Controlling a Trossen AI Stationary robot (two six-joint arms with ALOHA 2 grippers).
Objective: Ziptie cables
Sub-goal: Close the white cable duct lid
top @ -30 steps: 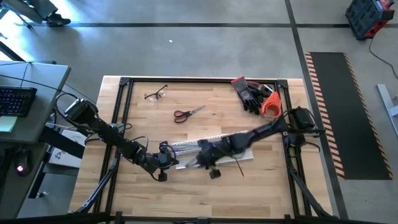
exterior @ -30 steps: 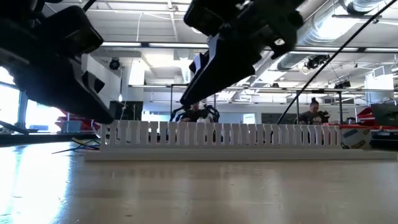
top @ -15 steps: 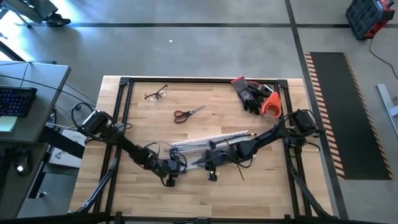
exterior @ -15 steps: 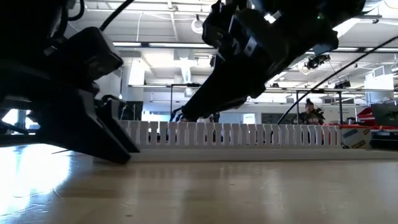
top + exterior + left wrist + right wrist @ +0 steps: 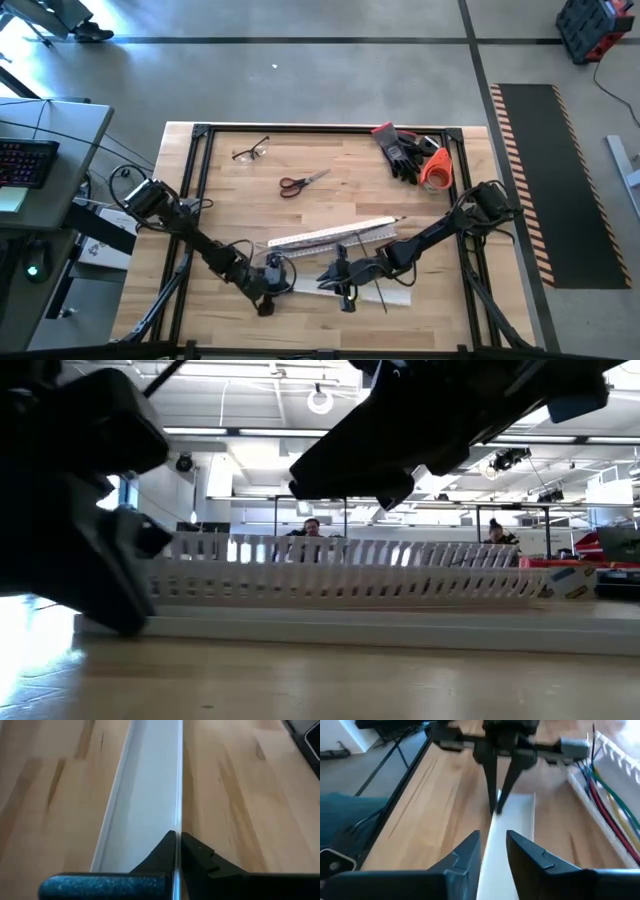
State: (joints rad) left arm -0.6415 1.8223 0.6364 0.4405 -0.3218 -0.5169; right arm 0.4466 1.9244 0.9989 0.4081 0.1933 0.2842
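Along the duct (image 5: 609, 751), the cables (image 5: 601, 795) lie lengthwise.

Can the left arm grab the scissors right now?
Probably not. The left gripper is shut on the edge of the white cover strip near the table's front, while the scissors lie apart toward the back. It would have to let go first.
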